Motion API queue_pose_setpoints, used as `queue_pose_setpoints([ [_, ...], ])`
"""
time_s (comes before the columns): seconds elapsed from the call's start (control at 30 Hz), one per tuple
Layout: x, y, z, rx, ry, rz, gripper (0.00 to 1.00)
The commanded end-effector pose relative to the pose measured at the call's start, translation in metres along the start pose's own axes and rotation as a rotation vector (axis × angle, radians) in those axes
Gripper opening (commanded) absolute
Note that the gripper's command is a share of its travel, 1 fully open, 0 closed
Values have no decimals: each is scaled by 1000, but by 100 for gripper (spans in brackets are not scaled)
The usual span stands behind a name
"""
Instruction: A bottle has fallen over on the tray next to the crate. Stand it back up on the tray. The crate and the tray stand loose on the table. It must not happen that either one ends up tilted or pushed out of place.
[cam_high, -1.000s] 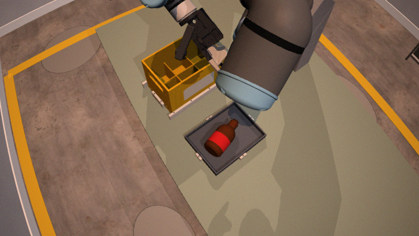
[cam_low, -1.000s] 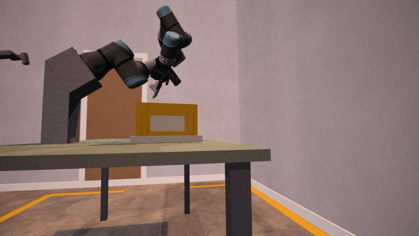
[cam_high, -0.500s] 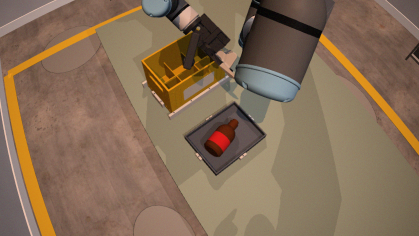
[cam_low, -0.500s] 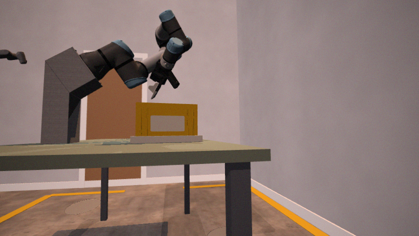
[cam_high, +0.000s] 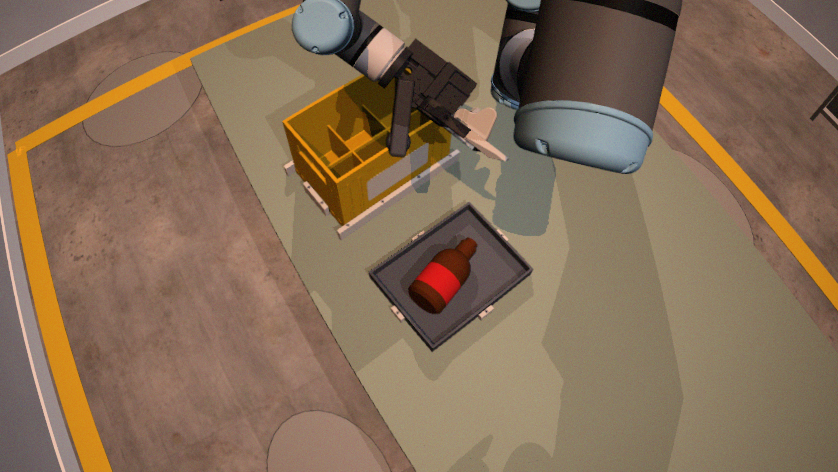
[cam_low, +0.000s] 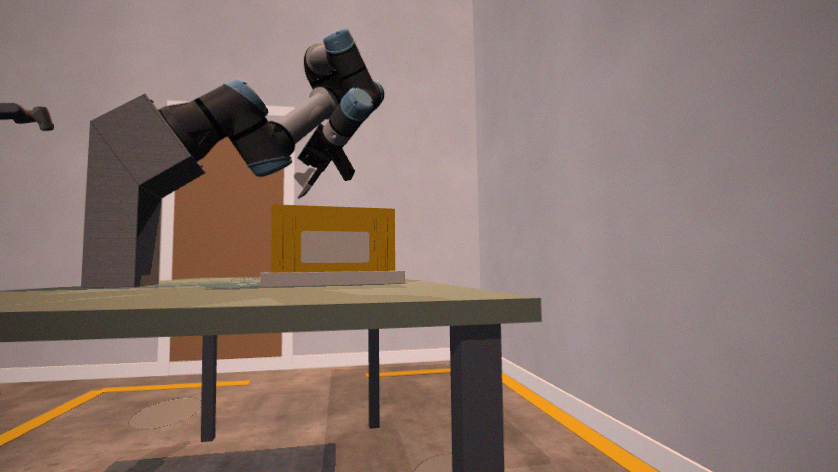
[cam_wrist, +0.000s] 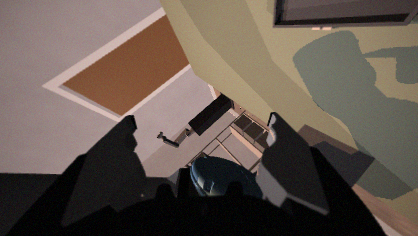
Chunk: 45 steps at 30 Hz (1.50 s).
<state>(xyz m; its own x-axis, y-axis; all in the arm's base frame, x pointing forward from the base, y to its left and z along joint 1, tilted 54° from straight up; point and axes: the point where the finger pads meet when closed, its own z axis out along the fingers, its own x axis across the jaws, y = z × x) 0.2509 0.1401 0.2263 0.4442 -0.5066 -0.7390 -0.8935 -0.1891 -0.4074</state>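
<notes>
A brown bottle (cam_high: 442, 276) with a red label lies on its side in the dark grey tray, its neck pointing to the far right. The tray sits on the olive table, in front of the yellow crate (cam_high: 363, 149). My gripper (cam_high: 445, 137) is open and empty, held high above the crate's right edge, well apart from the bottle. It shows in the side view (cam_low: 325, 175) above the crate (cam_low: 332, 246). In the wrist view the two fingers stand wide apart with nothing between them; only a corner of the tray (cam_wrist: 345, 12) shows at the top.
The crate has inner dividers and stands on a pale base rail (cam_high: 392, 196). The arm's large elbow (cam_high: 586, 76) hangs over the table's far right side. The table's edge runs close to the tray's left.
</notes>
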Motion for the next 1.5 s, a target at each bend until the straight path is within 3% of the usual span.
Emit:
queue_pose_setpoints([
  [0.0,-10,9,13,-65,-9,-46,100],
  [0.2,-18,22,20,-159,-3,-154,100],
  [0.27,-18,22,20,-159,-3,-154,100],
  [0.53,-23,39,17,-299,24,-354,100],
  [0.77,-26,50,11,-421,40,-532,100],
  [0.83,-26,50,11,-421,40,-532,100],
  [1.33,-28,63,-9,-681,60,-924,100],
  [1.47,-23,63,-9,-691,67,-953,100],
])
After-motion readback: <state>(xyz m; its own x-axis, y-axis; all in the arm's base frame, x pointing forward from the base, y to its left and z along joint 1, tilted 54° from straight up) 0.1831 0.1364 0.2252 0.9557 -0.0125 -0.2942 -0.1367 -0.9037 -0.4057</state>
